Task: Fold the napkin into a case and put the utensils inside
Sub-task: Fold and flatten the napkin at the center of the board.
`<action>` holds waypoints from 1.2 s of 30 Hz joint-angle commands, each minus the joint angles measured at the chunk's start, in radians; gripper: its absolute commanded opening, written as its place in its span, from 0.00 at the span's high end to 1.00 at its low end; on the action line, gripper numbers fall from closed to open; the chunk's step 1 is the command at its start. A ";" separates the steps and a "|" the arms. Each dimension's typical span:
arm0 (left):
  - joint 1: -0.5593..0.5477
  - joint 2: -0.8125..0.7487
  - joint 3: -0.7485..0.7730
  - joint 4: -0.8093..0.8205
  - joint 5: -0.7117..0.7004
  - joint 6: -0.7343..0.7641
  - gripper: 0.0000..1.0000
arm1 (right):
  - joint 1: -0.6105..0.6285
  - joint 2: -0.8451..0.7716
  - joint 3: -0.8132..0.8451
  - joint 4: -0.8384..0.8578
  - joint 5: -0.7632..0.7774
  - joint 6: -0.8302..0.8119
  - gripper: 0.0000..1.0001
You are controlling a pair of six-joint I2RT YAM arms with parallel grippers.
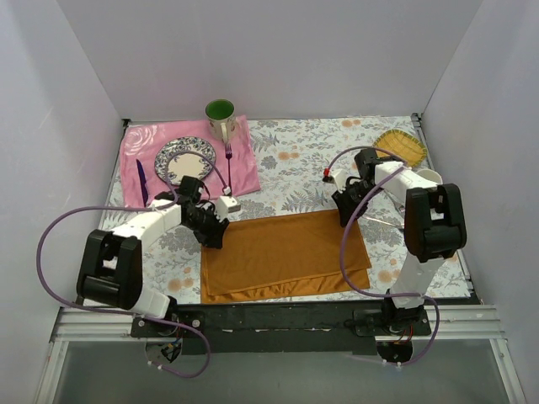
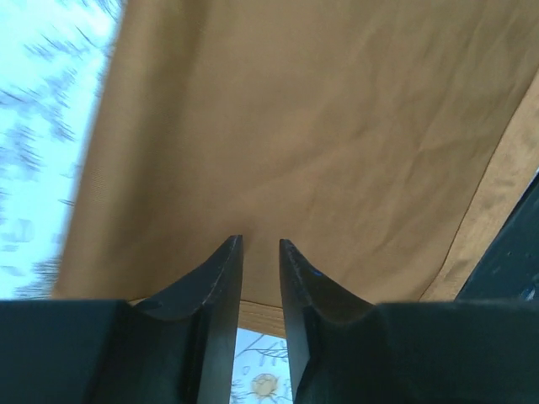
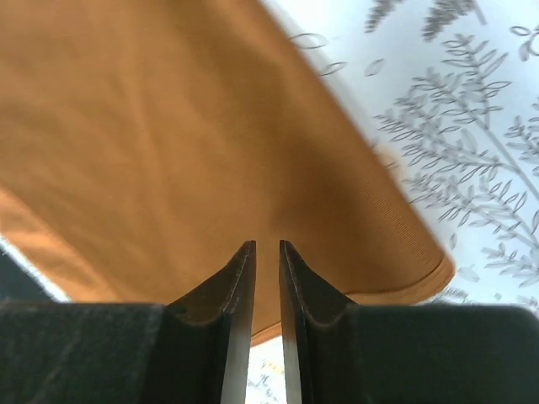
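Rust-orange satin napkin [image 1: 285, 254] folded on the leaf-printed tablecloth [image 1: 295, 160], left gripper [image 1: 212, 235] and right gripper [image 1: 346, 216] at its far corners, jaws narrowed to a slit, any pinch impossible to tell. Green-lined mug [image 1: 221, 118] at the pink cloth's [image 1: 244, 168] far edge, contents out of sight; white cup [image 1: 429, 176] half hidden behind the right arm [image 1: 431, 220].

The napkin [image 1: 282, 252] is plain rust-orange with a satin sheen. The worktop [image 1: 312, 164] is white, printed with grey leaves and pale orange flowers. Towards its far left corner, a pink cloth [image 1: 246, 168] carries a dark-patterned plate [image 1: 160, 158], a purple fork [image 1: 228, 156], a purple knife [image 1: 141, 181] and a green-lined mug [image 1: 221, 114].
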 commanded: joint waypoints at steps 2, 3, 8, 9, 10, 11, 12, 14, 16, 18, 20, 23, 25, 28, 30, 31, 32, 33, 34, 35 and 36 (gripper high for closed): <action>-0.007 0.092 -0.029 0.127 -0.149 -0.112 0.80 | -0.002 0.100 0.037 0.126 0.049 0.072 0.76; -0.005 0.121 -0.018 0.151 -0.157 -0.130 0.80 | -0.001 0.115 0.069 0.141 0.054 0.075 0.75; 0.024 0.232 0.077 0.219 -0.209 -0.182 0.81 | 0.002 0.228 0.198 0.160 0.084 0.081 0.75; 0.045 0.252 0.123 0.219 -0.200 -0.187 0.81 | 0.002 0.245 0.225 0.155 0.086 0.081 0.75; 0.051 0.283 0.152 0.215 -0.193 -0.190 0.81 | 0.004 0.261 0.286 0.142 0.088 0.081 0.74; 0.054 0.287 0.172 0.212 -0.185 -0.193 0.80 | 0.004 0.281 0.314 0.132 0.088 0.076 0.73; 0.054 0.284 0.201 0.195 -0.150 -0.187 0.78 | 0.005 0.285 0.342 0.117 0.092 0.060 0.72; 0.054 0.227 0.214 0.175 -0.099 -0.156 0.73 | 0.004 0.273 0.417 0.041 0.072 0.037 0.70; 0.054 0.162 0.214 0.117 -0.029 -0.111 0.69 | 0.004 0.200 0.431 -0.015 0.030 -0.026 0.66; 0.055 0.064 0.205 0.025 0.004 -0.023 0.61 | 0.002 0.120 0.373 -0.059 0.017 -0.062 0.60; 0.050 -0.042 0.153 -0.003 0.005 0.026 0.58 | 0.001 0.008 0.271 -0.073 0.032 -0.073 0.54; 0.016 -0.142 0.050 -0.031 -0.021 0.089 0.56 | -0.017 -0.083 0.148 -0.107 0.048 -0.028 0.52; -0.016 -0.217 -0.005 -0.017 -0.048 0.114 0.56 | -0.033 -0.115 0.086 -0.113 0.051 0.007 0.51; -0.065 -0.254 -0.076 0.007 -0.100 0.134 0.56 | -0.073 -0.106 0.025 -0.107 0.080 0.087 0.50; -0.093 -0.260 -0.093 0.014 -0.128 0.138 0.56 | -0.111 -0.089 0.022 -0.110 0.089 0.157 0.50; -0.096 -0.268 -0.098 0.020 -0.131 0.135 0.55 | -0.125 -0.083 0.019 -0.107 0.086 0.179 0.49; -0.102 -0.271 -0.107 0.024 -0.133 0.135 0.55 | -0.145 -0.080 0.015 -0.106 0.088 0.212 0.49; -0.105 -0.276 -0.113 0.038 -0.139 0.134 0.54 | -0.153 -0.077 0.014 -0.107 0.097 0.226 0.49; -0.107 -0.288 -0.118 0.046 -0.143 0.135 0.53 | -0.159 -0.069 0.005 -0.109 0.101 0.234 0.48; -0.116 -0.294 -0.131 0.058 -0.148 0.137 0.52 | -0.168 -0.066 0.000 -0.107 0.106 0.242 0.48; -0.117 -0.303 -0.141 0.067 -0.154 0.137 0.52 | -0.168 -0.063 -0.007 -0.106 0.117 0.257 0.48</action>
